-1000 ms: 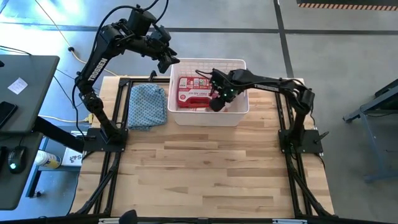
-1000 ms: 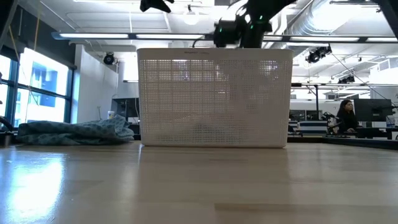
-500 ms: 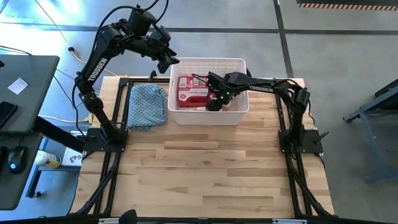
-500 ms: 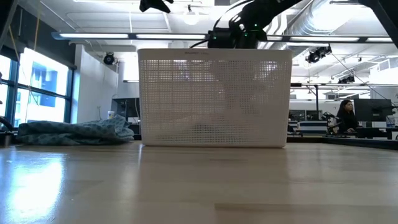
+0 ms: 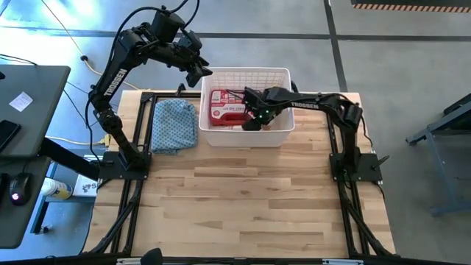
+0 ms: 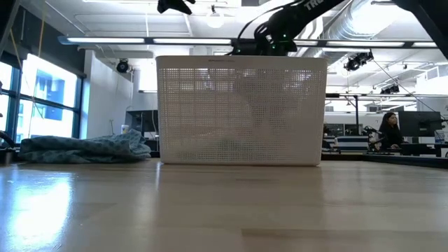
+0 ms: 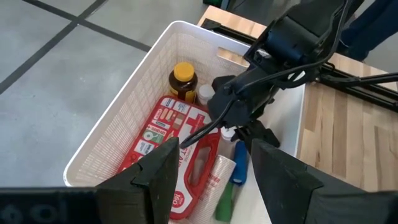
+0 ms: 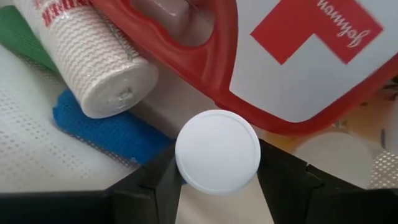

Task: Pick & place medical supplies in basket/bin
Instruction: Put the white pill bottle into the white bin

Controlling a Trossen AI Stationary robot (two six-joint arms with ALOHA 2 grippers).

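The white basket (image 5: 246, 107) stands at the table's far middle. In it lie the red first-aid case (image 7: 166, 149), an amber yellow-capped bottle (image 7: 184, 78), a blue tube (image 7: 239, 163), a green tube (image 7: 222, 204) and a bandage roll (image 8: 93, 59). My right gripper (image 5: 250, 124) reaches down into the basket beside the case's handle, part open around a small white pill bottle (image 8: 217, 151). My left gripper (image 5: 200, 72) hangs open above the basket's far left corner, with nothing between its fingers (image 7: 155, 180). My right gripper has the small white pill bottle between its two open fingers, which stand on opposite sides just under the cap (image 8: 185, 155). The fingers come from above, pointing down. The bottle stands upright, cap up; its lower end is hidden under the cap.
A blue patterned cloth (image 5: 174, 125) lies on the table left of the basket. The wooden table (image 5: 243, 199) stretches bare toward the near edge. A desk (image 5: 22, 96) with a mouse stands beyond the table's left side. A person sits in the room behind (image 6: 388, 129).
My right gripper has sunk into the basket to the white bottle and shifted a little toward the table's left, closer to the red case's handle. In the low view its head has dropped to the basket's rim.
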